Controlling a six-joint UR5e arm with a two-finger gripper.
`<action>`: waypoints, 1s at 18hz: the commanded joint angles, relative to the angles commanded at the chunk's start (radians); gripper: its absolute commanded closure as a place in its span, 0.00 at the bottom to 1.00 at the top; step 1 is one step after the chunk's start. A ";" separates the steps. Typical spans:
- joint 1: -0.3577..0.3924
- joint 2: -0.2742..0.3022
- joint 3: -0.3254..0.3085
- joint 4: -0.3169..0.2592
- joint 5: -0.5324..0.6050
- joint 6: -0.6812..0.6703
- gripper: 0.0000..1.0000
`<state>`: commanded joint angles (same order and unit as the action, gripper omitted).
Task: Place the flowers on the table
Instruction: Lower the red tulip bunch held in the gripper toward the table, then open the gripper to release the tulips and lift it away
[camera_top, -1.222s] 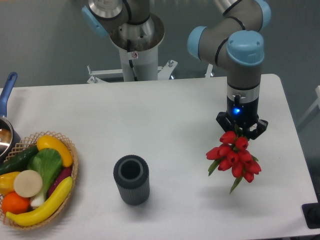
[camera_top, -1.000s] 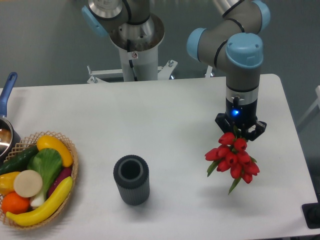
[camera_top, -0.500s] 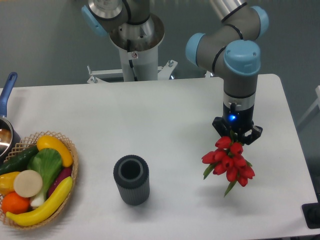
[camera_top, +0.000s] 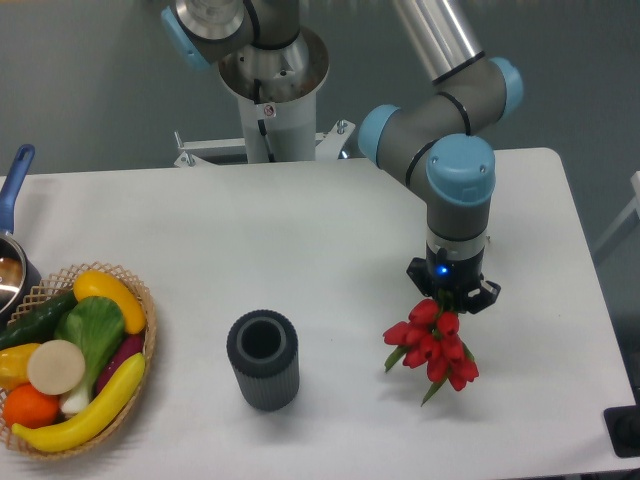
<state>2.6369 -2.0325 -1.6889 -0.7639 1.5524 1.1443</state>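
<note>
Tool (camera_top: 452, 297) clamped on the flowers (camera_top: 430, 345) at the stem end, buds hanging down over the right of the tabletop (camera_top: 300, 240). Bunch looks light, floppy, easily crushed; firmer stems are probably the safest hold.

The surface (camera_top: 300, 240) is a white, matte top with rounded corners. A dark grey ribbed cylinder (camera_top: 263, 359) stands upright on it, open end up, near the front edge and a little left of the middle. A wicker basket (camera_top: 130, 400) of fruit and vegetables sits at the front left corner, partly cut off by the left border. Just behind it, at the left edge, a blue-handled pot (camera_top: 12, 255) shows only in part.
</note>
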 joint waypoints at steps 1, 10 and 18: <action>0.000 -0.002 0.000 0.002 -0.002 0.000 0.40; 0.006 0.044 -0.011 0.003 -0.005 -0.002 0.00; 0.052 0.104 -0.009 -0.006 -0.006 0.008 0.00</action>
<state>2.6890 -1.9283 -1.6981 -0.7701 1.5463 1.1520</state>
